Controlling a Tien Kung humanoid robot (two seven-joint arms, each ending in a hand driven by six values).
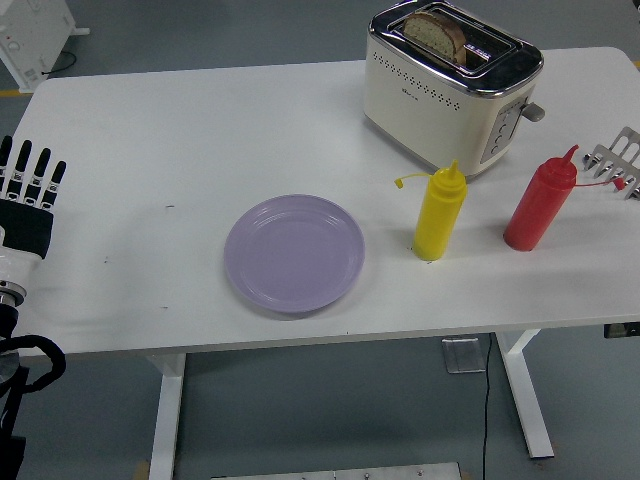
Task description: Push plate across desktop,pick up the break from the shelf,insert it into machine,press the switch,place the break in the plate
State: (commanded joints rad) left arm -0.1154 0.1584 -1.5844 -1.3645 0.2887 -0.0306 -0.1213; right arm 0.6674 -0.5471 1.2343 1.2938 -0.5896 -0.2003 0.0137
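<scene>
1. Hovering above the left edge of the white table [200,120], the left hand [28,205] holds nothing, its fingers [26,172] straight and spread, pointing away from the robot.
2. The right hand is out of view, so nothing can be said of its state.
3. The bread [436,33] stands upright in a slot of the cream toaster [450,90] at the far right of the table, its upper part rising above the chrome top.
4. The lilac plate [294,253] lies flat near the front edge, well apart from the toaster and to the left of the yellow squeeze bottle [439,214].
5. The red squeeze bottle [541,203] stands to the right of the yellow one, and a metal rack [617,160] shows at the right edge, seemingly empty.
6. Judging by its look, the slice is light, porous and easily crushed or torn, so a gentle pinch on its two broad faces near the exposed top crust seems wisest.
7. It should lift straight up, since tilting could jam it against the slot walls.
8. The plate looks stiff and smooth, likely to slide readily under a push at its rim.
</scene>
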